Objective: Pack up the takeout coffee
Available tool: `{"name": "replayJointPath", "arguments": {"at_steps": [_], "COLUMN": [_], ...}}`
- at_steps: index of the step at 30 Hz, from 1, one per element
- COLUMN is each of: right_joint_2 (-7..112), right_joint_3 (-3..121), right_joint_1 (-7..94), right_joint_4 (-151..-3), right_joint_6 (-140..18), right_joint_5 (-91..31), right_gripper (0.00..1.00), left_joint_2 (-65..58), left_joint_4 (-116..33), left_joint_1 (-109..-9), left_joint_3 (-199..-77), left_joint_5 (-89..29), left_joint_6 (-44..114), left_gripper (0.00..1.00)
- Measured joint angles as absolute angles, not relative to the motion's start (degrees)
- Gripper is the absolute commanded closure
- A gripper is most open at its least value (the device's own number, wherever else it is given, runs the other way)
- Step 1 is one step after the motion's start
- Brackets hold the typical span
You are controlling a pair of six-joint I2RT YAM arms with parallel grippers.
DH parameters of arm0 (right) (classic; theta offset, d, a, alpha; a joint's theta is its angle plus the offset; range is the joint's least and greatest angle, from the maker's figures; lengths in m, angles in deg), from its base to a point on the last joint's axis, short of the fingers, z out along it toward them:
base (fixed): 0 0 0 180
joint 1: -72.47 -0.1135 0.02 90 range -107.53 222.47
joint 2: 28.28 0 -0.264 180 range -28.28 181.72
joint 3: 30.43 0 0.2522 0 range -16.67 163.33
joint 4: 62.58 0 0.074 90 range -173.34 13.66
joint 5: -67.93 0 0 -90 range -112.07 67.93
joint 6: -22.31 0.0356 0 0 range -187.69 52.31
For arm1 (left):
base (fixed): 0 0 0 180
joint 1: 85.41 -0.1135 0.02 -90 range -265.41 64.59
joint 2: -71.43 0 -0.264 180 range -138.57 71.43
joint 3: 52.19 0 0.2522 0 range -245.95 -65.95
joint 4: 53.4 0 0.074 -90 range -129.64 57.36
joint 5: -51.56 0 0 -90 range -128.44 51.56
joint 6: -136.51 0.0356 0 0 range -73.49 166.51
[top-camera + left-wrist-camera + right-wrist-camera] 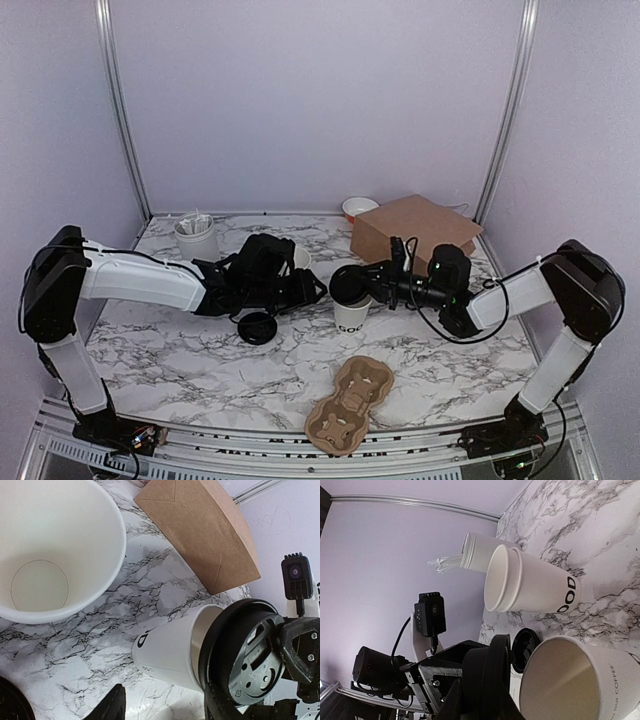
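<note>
Small white paper cup (pixel 165 652) with black lettering on a marble table (pixel 200 340) — right gripper (pixel 356 282) pinches its black lid (pixel 242 667), tilted at the rim; left gripper (pixel 316 290) spread, empty.

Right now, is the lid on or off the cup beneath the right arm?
Off. The black lid is held tilted at the cup's mouth, not seated on its rim. The cup's mouth is open, with its bare inside showing.

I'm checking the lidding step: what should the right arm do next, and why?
Probably level the lid and press it down onto the cup. The right jaws grip it tilted at the cup's rim, and the right wrist view shows the mouth still open, so it isn't seated.
</note>
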State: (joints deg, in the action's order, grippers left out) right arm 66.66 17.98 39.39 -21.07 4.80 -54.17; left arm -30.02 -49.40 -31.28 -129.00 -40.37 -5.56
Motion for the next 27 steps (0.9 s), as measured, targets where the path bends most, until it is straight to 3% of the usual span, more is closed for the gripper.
{"name": "replayJointPath", "arguments": {"at_steps": [16,27], "right_joint_2": [68.4,68.1], "right_joint_3": [17.5,17.4], "right_joint_1": [39.4,39.7], "right_joint_4": [-20.6,-22.0], "right_joint_6": [4.8,4.3], "right_joint_5": [-54.1,-53.4], "right_gripper": [0.9,0.79], "left_joint_2": [-30.8,-33.4], "left_joint_4": [-48.5,-48.3], "left_joint_1": [-30.6,-30.3], "left_joint_3": [-131.3,-132.8], "left_joint_5": [-39.8,-39.3], "left_joint_6": [-5.1,-4.6], "left_gripper": [0.45,0.45]}}
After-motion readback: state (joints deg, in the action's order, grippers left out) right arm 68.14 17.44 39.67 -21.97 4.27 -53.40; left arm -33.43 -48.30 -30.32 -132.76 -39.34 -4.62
